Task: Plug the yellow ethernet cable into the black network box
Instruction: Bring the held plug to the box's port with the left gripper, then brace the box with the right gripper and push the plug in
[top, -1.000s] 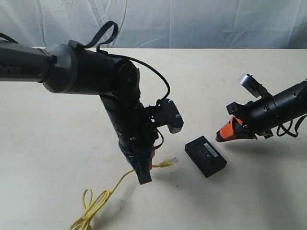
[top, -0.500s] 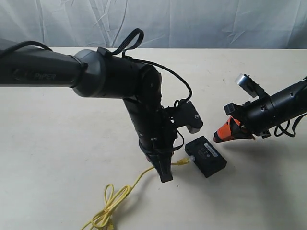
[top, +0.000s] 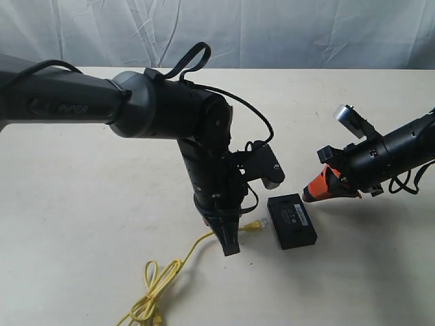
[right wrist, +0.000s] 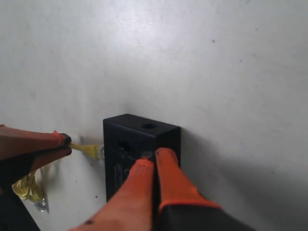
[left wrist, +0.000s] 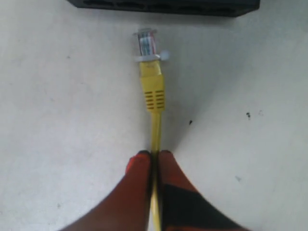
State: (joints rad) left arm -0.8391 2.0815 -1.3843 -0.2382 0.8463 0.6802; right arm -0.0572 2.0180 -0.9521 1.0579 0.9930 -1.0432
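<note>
The black network box (top: 292, 221) lies flat on the table, with its port side (left wrist: 163, 4) facing the cable plug. My left gripper (top: 230, 248) (left wrist: 153, 155) is shut on the yellow ethernet cable (left wrist: 155, 127) a short way behind its clear plug (left wrist: 147, 44). The plug (top: 257, 225) points at the box and stops just short of it. The cable's far end trails into a loose knot (top: 155, 293). My right gripper (top: 309, 196) (right wrist: 154, 155) is shut and holds nothing. Its orange tips sit at the box's far edge (right wrist: 144, 132); whether they touch it is unclear.
A pale tabletop (top: 81, 204) carries everything, and a white draped cloth (top: 272, 34) hangs behind it. The bulky black left arm (top: 156, 112) stretches across the middle of the table, with a looping black wire on top.
My left arm has swung right, carrying the plug up near the box. The box has turned to lie straighter. The right gripper has hardly moved.
</note>
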